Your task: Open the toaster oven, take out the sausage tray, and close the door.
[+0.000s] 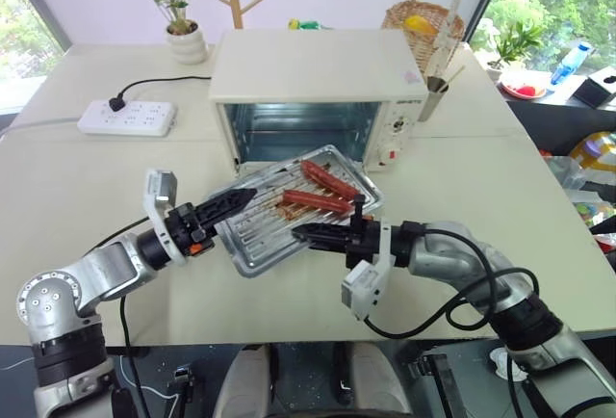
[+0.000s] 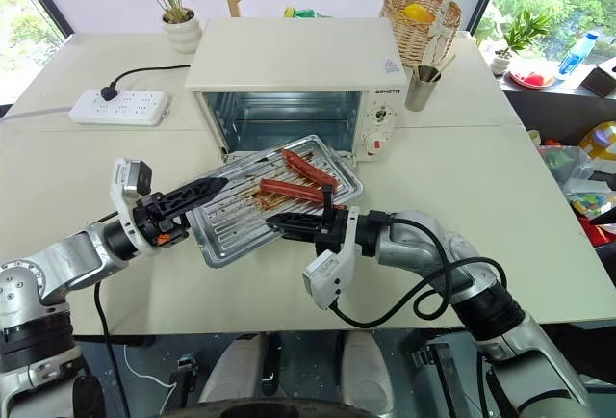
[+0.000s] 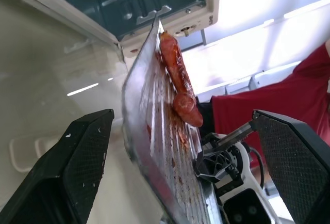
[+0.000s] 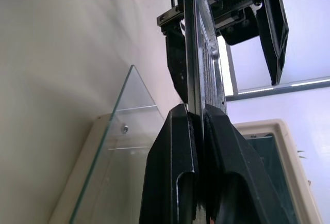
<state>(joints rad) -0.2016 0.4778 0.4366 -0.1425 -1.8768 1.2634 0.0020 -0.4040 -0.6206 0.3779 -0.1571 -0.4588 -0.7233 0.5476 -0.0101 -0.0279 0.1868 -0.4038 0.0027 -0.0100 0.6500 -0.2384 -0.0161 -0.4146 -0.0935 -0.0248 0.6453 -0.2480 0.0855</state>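
Observation:
The cream toaster oven [image 1: 318,76] stands at the back of the table with its cavity open. Its glass door [image 4: 121,141] lies folded down, mostly hidden under the tray. The silver sausage tray [image 1: 255,240] hangs tilted in front of the oven, carrying two sausages [image 1: 322,192] near its far end. My right gripper [image 1: 300,234] is shut on the tray's near edge, its fingers [image 4: 175,157] pinching the rim. At the tray's left edge my left gripper [image 3: 181,113] is open, one finger [image 1: 226,204] above the tray, neither finger touching it.
A white power strip [image 1: 127,117] and a potted plant [image 1: 187,44] sit at the back left. To the oven's right stand a wicker basket [image 1: 423,25] and a metal cup [image 1: 433,98]. Bare tabletop lies to the left and right of the tray.

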